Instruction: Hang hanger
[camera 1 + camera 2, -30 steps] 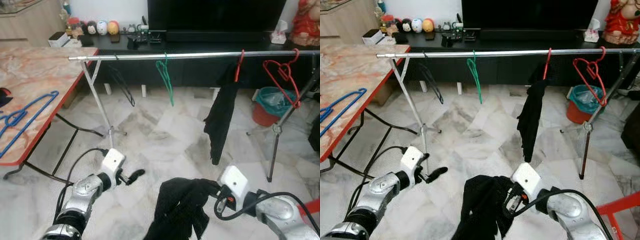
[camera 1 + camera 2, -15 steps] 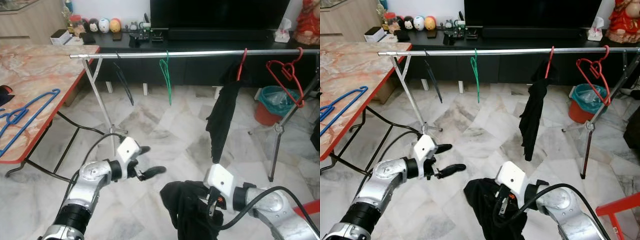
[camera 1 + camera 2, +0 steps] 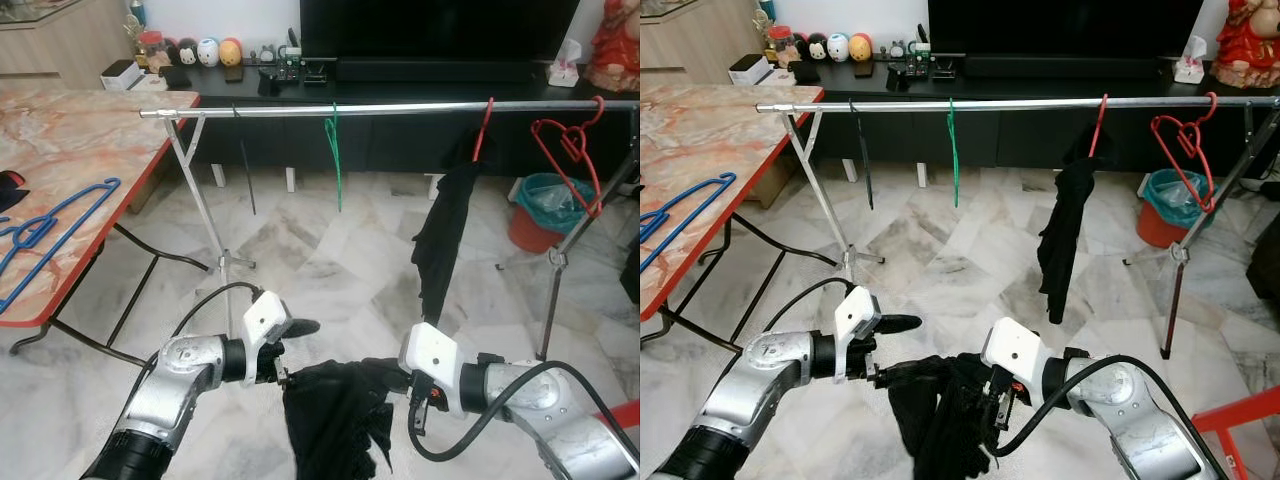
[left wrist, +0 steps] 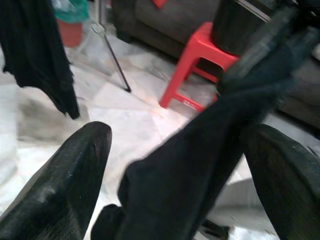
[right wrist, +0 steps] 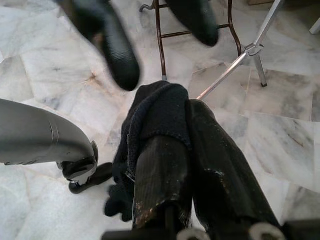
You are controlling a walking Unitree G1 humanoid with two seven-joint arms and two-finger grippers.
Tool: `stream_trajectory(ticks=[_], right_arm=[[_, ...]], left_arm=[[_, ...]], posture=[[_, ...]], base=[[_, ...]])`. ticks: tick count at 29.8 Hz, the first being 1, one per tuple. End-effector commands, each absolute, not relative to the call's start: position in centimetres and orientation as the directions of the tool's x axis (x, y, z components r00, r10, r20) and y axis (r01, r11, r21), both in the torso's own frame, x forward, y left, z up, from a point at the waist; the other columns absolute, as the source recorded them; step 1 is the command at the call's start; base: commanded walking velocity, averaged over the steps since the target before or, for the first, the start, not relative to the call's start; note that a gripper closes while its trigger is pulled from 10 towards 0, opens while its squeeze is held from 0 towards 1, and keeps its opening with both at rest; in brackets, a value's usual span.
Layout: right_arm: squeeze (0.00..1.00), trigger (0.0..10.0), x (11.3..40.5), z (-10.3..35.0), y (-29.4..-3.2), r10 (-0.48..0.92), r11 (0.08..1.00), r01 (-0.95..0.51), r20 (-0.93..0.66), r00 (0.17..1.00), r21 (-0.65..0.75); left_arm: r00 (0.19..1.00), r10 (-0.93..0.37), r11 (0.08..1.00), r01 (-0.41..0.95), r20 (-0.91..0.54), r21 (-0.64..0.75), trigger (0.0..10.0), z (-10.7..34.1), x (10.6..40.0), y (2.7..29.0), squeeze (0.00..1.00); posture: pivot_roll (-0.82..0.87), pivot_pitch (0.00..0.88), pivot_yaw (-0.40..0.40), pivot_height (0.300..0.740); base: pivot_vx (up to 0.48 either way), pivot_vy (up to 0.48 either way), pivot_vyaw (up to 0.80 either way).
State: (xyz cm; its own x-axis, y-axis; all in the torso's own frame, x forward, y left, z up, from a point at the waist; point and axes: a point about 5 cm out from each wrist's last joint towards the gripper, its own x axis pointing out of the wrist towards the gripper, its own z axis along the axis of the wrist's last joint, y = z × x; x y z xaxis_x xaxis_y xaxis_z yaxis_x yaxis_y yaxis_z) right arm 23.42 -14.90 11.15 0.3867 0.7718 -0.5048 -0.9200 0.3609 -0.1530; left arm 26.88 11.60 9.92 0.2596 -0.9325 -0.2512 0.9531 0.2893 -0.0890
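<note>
My right gripper [image 3: 402, 386] is shut on a black garment [image 3: 335, 410] held low over the floor; in the right wrist view its fingers [image 5: 160, 180] pinch the cloth [image 5: 157, 112]. My left gripper [image 3: 292, 352] is open at the garment's left edge. In the left wrist view the cloth [image 4: 200, 160] lies between the spread fingers [image 4: 65, 185]. A silver rail [image 3: 400, 108] ahead carries a black hanger [image 3: 245, 170], a green hanger [image 3: 333, 150], a red hanger [image 3: 485, 118] with a black garment [image 3: 440, 240], and a bare red hanger [image 3: 570, 150]. A blue hanger [image 3: 50, 235] lies on the marble table [image 3: 90, 140].
The rail's tripod legs [image 3: 210, 230] stand on the marble floor ahead. A teal-lined bucket [image 3: 540, 210] sits at the right behind the rail. A red stool [image 3: 620, 415] is at my right. A dark TV bench [image 3: 400, 80] runs along the wall.
My left gripper has swung right to the garment, so the cloth now lies between its open fingers. The right gripper has carried the garment left. The black hanger on the rail has turned edge-on.
</note>
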Motion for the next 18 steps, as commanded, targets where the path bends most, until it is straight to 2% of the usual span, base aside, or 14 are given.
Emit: stream_trajectory(ticks=[1, 7, 8, 9, 10, 18], right_arm=[[0.00, 10.0, 23.7, 11.6, -14.7, 0.779, 0.334, -0.925, -0.499, 0.379, -0.181], [0.00, 10.0, 23.9, 12.4, -13.9, 0.798, 0.312, -0.928, -0.474, 0.371, -0.201], [0.00, 10.0, 23.9, 12.8, -13.6, 0.809, 0.300, -0.931, -0.462, 0.364, -0.207], [0.00, 10.0, 23.9, 12.9, -13.4, 0.813, 0.296, -0.932, -0.457, 0.360, -0.208], [0.00, 10.0, 23.9, 13.0, -13.3, 0.818, 0.291, -0.934, -0.452, 0.356, -0.209], [0.00, 10.0, 22.9, 14.0, -12.0, 0.865, 0.205, -0.958, -0.420, 0.274, -0.202]], left_arm=[[0.212, -0.945, 0.244, 0.964, -0.250, -0.109, 10.0, 10.3, 26.3, 11.5, 1.00], [0.204, -0.943, 0.238, 0.966, -0.261, -0.103, 10.0, 10.6, 26.1, 11.3, 1.00], [0.236, -0.934, 0.260, 0.964, -0.268, -0.056, 10.0, 10.8, 26.5, 11.1, 1.00], [0.247, -0.930, 0.269, 0.962, -0.272, -0.043, 10.0, 10.7, 26.6, 11.0, 0.40], [0.246, -0.930, 0.269, 0.962, -0.274, -0.048, 10.0, 10.7, 26.6, 11.0, 0.00], [0.226, -0.936, 0.251, 0.966, -0.269, -0.064, 10.0, 10.9, 26.6, 10.4, 0.00]], posture=[[0.02, 0.000, 0.009, 0.740], [0.02, 0.000, 0.012, 0.740], [0.03, 0.000, 0.013, 0.740], [0.03, 0.001, 0.014, 0.740], [0.03, 0.002, 0.014, 0.740], [0.02, 0.006, 0.018, 0.740]], base=[[0.000, 0.000, 0.00], [0.000, 0.000, 0.00], [0.000, 0.000, 0.00], [0.000, 0.000, 0.00], [0.000, 0.000, 0.00], [0.000, 0.000, 0.00]])
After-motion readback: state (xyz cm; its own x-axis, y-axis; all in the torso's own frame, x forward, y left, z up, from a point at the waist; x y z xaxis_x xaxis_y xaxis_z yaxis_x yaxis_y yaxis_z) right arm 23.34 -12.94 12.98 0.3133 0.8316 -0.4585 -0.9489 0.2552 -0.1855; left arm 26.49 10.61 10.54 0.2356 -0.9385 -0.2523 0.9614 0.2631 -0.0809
